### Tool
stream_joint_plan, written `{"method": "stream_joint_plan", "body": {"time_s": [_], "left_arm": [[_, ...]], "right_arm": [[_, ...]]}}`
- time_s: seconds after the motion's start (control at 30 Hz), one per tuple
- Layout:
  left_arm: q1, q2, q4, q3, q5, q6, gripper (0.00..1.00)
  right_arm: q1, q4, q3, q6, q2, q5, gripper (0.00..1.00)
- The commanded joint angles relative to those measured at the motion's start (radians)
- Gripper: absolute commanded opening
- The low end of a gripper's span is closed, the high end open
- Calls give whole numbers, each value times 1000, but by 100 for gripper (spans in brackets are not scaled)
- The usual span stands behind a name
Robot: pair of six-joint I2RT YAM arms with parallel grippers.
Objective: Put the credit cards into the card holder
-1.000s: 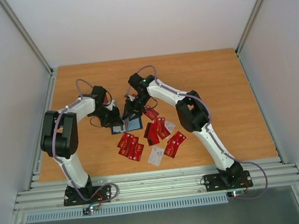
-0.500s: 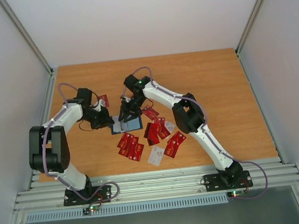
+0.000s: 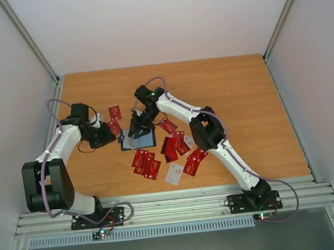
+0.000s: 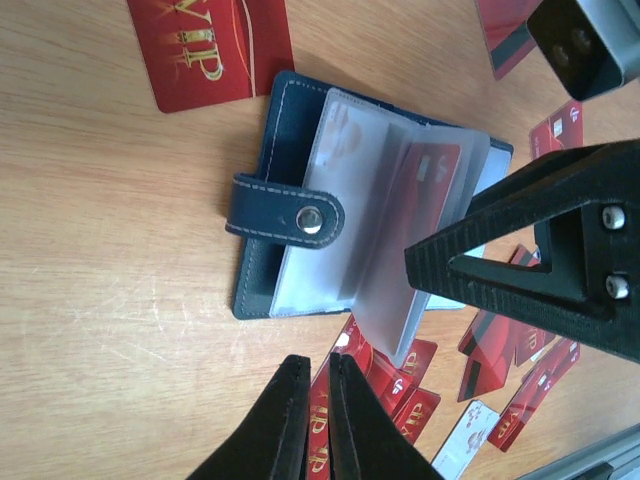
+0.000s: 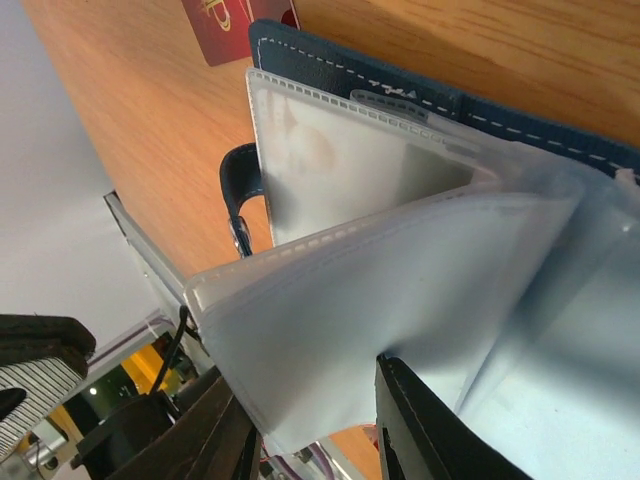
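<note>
Right claw [image 5: 315, 400] is holding a clear sleeve of the card holder [image 4: 285, 110] open. My left claw [image 4: 318, 362] is clenched empty, so I'd grab that red card [image 4: 210, 45] next.

Table [image 3: 241, 93], contents by position. Card holder [image 3: 148, 141]: lying open left of centre, strap toward the left edge, two cards inside sleeves. Credit cards [image 3: 145, 163]: an overlapping group between holder and near edge; a second group [image 3: 175, 146] to its right; more [image 3: 195, 161] further right; one [image 3: 175, 173] nearest the near edge; one [image 3: 168, 126] right of the holder; two [image 3: 115, 112] behind it on the left-edge side. Left gripper [image 4: 318, 362]: left of the holder. Right gripper [image 5: 310, 385]: over the holder, sleeve leaves between its fingers.
</note>
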Motion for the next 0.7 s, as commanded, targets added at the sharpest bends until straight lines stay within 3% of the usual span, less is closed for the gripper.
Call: {"method": "stream_joint_plan", "body": {"time_s": [0.0, 0.3, 0.67], "left_arm": [[1, -27, 5, -25, 7, 9, 9], [1, -41, 9, -38, 12, 14, 9], [-4, -23, 53, -23, 103, 52, 10]], "right_arm": [[9, 23, 37, 45, 26, -18, 33], [11, 81, 45, 93, 27, -58, 43], [11, 129, 94, 127, 45, -85, 45]]}}
